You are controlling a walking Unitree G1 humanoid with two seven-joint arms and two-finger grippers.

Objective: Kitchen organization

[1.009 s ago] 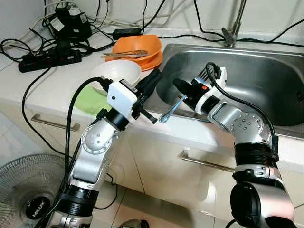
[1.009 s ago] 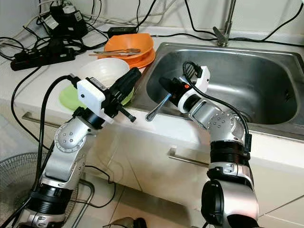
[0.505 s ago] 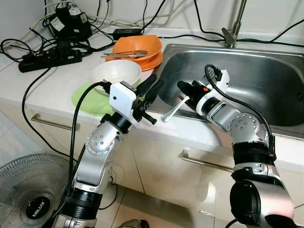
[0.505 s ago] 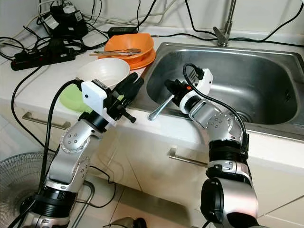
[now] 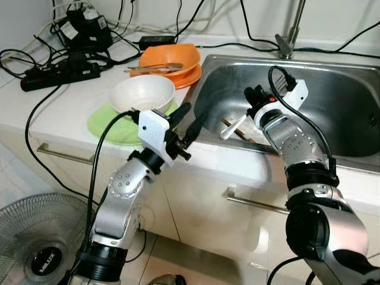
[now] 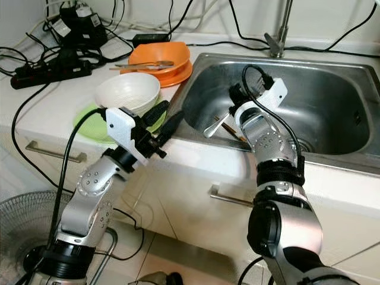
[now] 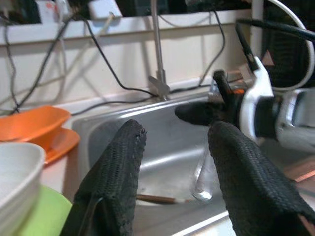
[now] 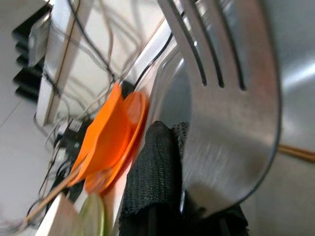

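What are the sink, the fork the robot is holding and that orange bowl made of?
The sink looks like brushed stainless steel: grey with soft reflections. The fork in the right gripper looks like polished metal, shiny and mirror-like. The orange bowl is probably plastic: even colour, dull sheen.

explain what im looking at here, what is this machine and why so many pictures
A humanoid robot stands at a kitchen counter. Two pictures come from cameras in its head, two from cameras on its wrists. Its right gripper holds a silver metal fork over the steel sink. Its left gripper hangs open by the counter edge. On the counter are a white bowl on a green plate, an orange bowl on an orange plate, and a black power strip.
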